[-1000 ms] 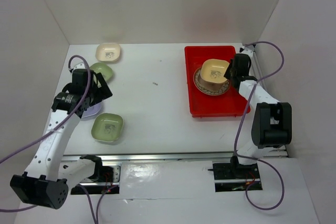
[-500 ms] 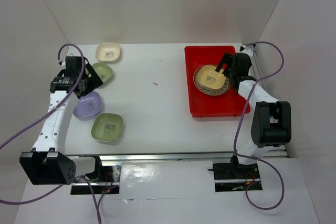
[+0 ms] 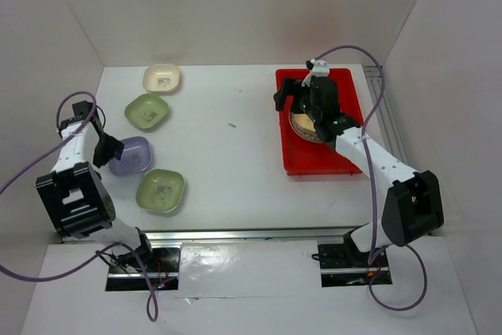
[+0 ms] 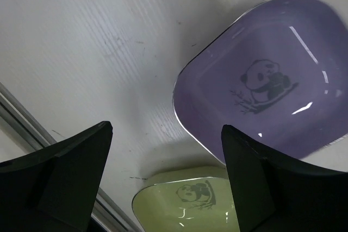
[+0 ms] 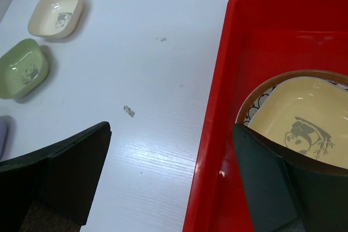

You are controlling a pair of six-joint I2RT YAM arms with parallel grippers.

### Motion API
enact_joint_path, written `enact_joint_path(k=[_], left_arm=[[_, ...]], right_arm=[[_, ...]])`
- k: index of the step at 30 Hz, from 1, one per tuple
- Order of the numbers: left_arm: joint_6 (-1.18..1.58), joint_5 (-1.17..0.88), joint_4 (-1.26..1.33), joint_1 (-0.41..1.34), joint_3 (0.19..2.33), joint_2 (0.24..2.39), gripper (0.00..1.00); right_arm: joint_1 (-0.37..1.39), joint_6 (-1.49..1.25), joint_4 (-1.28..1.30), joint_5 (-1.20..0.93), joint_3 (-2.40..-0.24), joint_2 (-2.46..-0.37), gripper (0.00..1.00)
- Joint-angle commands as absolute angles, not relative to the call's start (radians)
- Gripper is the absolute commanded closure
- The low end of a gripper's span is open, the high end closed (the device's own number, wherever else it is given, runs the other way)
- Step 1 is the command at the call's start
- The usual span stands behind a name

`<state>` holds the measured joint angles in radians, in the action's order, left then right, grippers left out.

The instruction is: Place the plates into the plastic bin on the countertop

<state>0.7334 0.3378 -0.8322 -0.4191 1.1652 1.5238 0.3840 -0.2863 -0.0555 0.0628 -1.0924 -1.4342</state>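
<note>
Left gripper [image 4: 166, 169] wide, empty, by tabletop's [image 3: 227, 162] left edge; lavender plate [image 4: 266, 80] just beside it, away from that edge. Left arm nearer. Right gripper [image 5: 171, 156] wide, empty, over red bin [image 5: 215, 156] at right edge.

We take this for a robot lab test cell rather than a real kitchen. Plain white panels [image 3: 251, 13] box in a bare white table [image 3: 227, 154]. Two robot arms, left [image 3: 72, 147] and right [image 3: 369, 154], stand by a metal rail [image 3: 251, 234] at its near edge, trailing loose purple cables [image 3: 346, 47].
</note>
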Motion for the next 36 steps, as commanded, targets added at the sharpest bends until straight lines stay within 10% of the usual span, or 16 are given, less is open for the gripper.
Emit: enact_joint_path(k=[1, 16, 26, 36], left_arm=[[0.713, 0.285, -0.788, -0.443, 1.152, 1.548, 0.06], [0.712, 0.275, -0.699, -0.453, 1.115, 1.730, 0.25], [0.715, 0.310, -0.733, -0.453, 1.140, 1.730, 1.00], [0.756, 0.407, -0.824, -0.440, 1.215, 1.543, 1.00]], right_arm=[[0.397, -0.252, -0.040, 0.038, -1.100, -1.393, 0.00], [0.455, -0.221, -0.051, 0.031, -1.091, -1.252, 0.00], [0.511, -0.202, -0.031, 0.103, -1.121, -1.243, 0.00], [0.584, -0.202, -0.021, 0.121, -1.152, -1.290, 0.00]])
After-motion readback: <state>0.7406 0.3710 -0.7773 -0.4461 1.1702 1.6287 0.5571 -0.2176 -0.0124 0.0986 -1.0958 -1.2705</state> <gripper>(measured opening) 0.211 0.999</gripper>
